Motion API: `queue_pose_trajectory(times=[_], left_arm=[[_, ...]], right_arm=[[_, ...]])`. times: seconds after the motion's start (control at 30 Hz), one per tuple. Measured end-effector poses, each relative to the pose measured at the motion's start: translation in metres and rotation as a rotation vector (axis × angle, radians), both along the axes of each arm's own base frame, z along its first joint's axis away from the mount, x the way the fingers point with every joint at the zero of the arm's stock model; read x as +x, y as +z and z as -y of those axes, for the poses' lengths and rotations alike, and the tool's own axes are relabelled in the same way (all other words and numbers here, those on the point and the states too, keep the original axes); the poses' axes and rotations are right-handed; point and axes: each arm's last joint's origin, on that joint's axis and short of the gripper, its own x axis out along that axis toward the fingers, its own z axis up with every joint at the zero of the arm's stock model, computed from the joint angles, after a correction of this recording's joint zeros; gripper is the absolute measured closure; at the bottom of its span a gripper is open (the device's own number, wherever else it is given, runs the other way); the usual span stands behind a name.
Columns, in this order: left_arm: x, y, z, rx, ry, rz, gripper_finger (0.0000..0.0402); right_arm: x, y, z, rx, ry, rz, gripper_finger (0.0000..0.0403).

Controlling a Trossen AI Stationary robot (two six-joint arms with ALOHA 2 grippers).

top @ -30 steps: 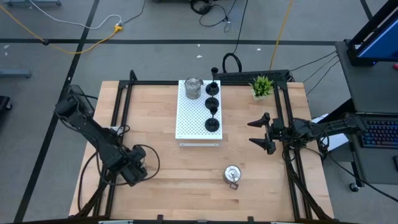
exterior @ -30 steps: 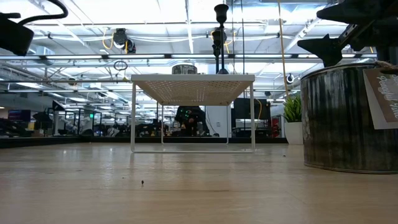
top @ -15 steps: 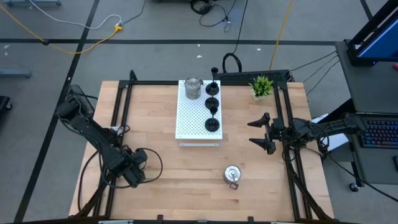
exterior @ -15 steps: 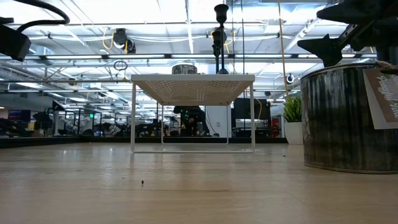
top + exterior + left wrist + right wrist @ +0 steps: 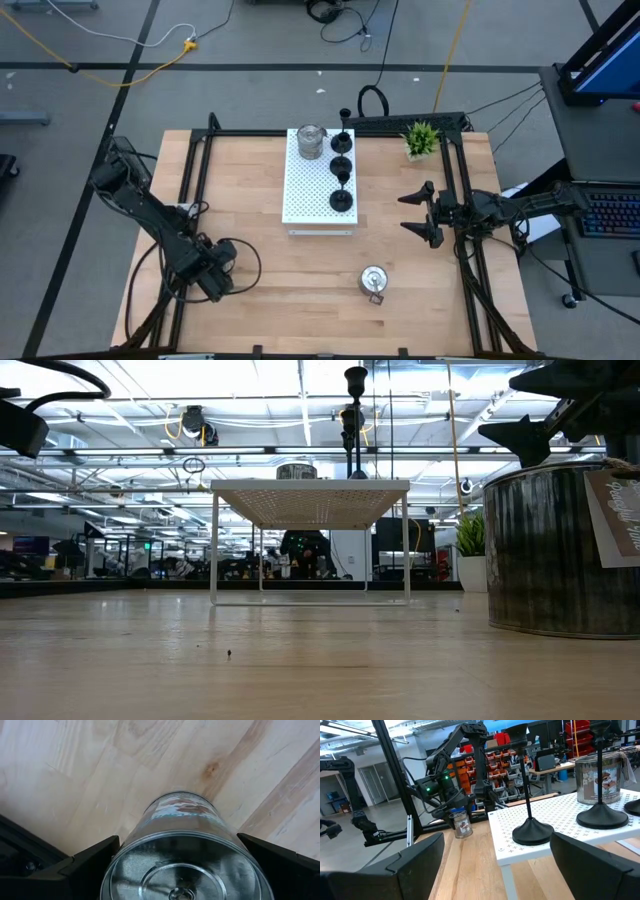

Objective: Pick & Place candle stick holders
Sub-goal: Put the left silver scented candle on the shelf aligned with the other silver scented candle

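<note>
A shiny silver candle stick holder [image 5: 185,850] stands on the wooden table near its left front. My left gripper [image 5: 213,270] points straight down over it, open. One finger stands on each side of the holder [image 5: 461,824]; I cannot tell whether either finger touches it. A second silver holder [image 5: 311,140] and a row of black stemmed holders [image 5: 341,200] stand on the white perforated board [image 5: 305,195]. Another silver holder [image 5: 374,280] stands on the table near the front. My right gripper [image 5: 404,212] waits open and level at the right, pointing toward the board.
A small green plant [image 5: 421,138] sits at the far right corner. Black frame rails [image 5: 197,175] run along the table's left and right sides. Bare wood lies between the board and the front edge.
My left gripper has rolled a little about its downward-pointing line over the silver holder. It has stayed in place and open.
</note>
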Motion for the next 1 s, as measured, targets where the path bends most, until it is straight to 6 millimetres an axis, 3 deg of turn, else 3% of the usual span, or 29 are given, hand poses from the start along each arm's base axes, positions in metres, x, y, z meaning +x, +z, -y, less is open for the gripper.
queue_pose_trajectory(times=[0.17, 1.0], left_arm=[[0.0004, 0.0, -0.0007, 0.021, -0.002, 0.017, 0.0002], [0.0015, 0.0001, -0.0017, 0.037, -0.442, -0.009, 0.0002]], right_arm=[[0.0, 0.0001, 0.0, 0.0, 0.0, 0.0, 0.0044], [0.0, 0.0, 0.0, 0.0, 0.0, 0.0, 0.0044]])
